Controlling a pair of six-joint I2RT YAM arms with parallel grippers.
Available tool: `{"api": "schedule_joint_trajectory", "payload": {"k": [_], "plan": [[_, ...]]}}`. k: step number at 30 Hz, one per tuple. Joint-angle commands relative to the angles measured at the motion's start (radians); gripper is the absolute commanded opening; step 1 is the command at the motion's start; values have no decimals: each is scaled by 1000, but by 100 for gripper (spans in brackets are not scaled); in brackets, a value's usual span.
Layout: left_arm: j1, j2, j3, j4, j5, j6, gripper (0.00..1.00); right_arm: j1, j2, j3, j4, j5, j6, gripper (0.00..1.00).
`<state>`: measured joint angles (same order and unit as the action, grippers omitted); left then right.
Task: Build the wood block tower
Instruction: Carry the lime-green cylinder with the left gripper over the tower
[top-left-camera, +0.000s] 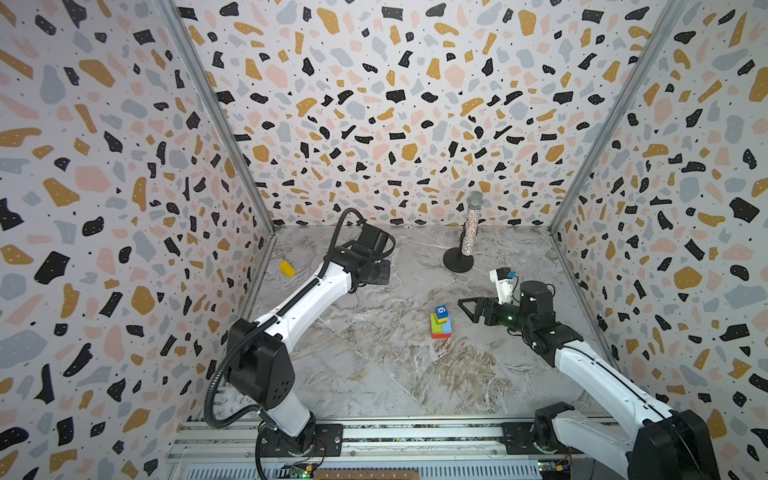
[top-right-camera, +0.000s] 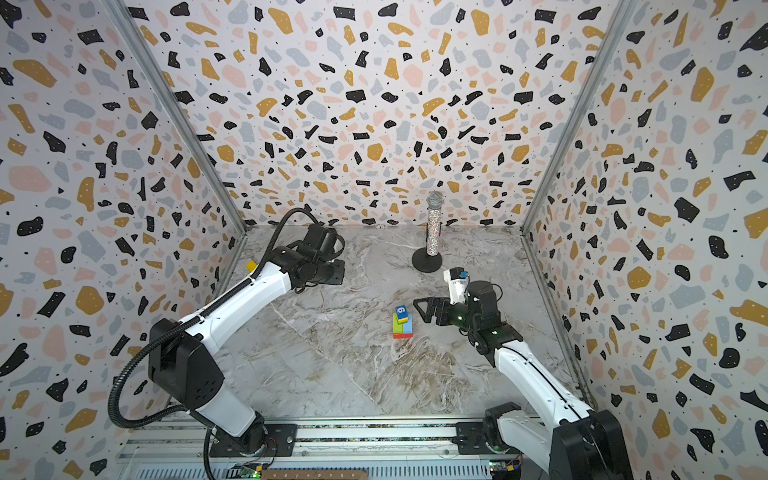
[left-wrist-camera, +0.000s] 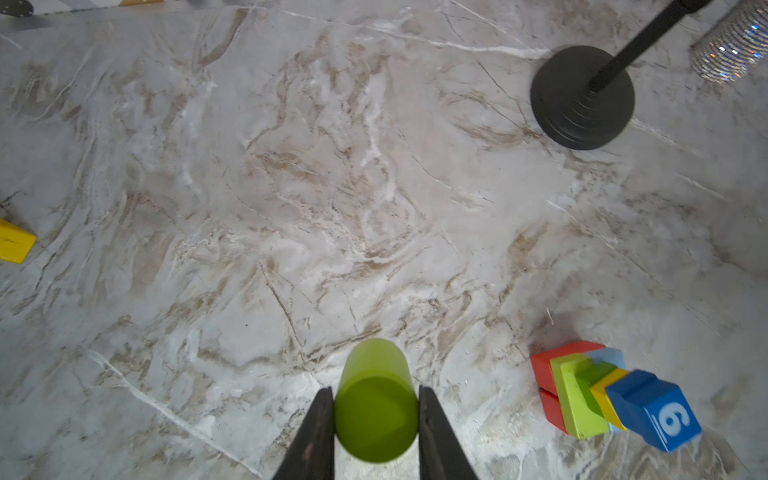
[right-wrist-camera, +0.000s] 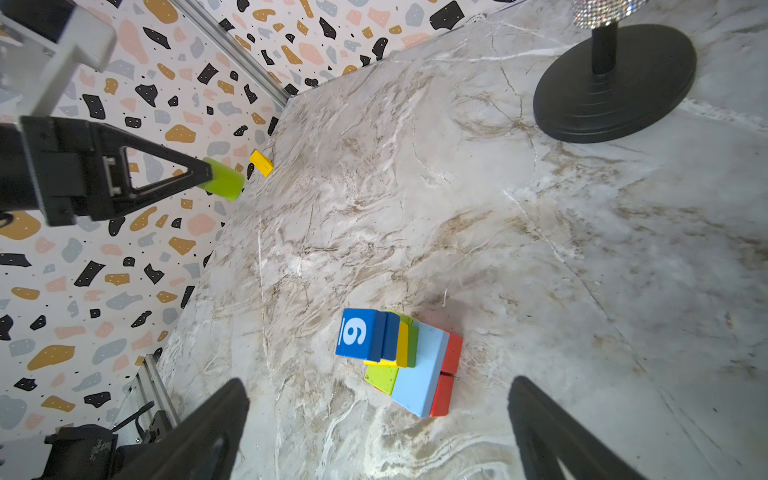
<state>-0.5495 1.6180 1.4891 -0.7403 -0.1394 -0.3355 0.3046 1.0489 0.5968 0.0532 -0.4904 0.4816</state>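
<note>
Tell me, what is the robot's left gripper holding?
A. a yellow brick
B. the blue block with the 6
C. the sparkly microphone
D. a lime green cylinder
D: in the left wrist view the left gripper is shut on the lime green cylinder, with one jaw against each side of it.

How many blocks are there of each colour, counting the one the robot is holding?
Red blocks: 2
Green blocks: 3, one a cylinder held in the left gripper
Yellow blocks: 2, one a loose brick
Light blue block: 1
Dark blue blocks: 2
Total: 10
</note>
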Motion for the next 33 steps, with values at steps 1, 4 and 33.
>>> {"api": "schedule_joint_trajectory", "payload": {"k": [1,4,33], "plan": [[-62,-37,37,-65,-16,24,27,-4,-7,9,-23,32,-21,99],[-121,-35,59,-93,-31,26,27,-4,-2,8,-27,48,-24,99],[-400,180,290,-139,-35,22,26,-5,63,-22,-61,191,-24,99]]}}
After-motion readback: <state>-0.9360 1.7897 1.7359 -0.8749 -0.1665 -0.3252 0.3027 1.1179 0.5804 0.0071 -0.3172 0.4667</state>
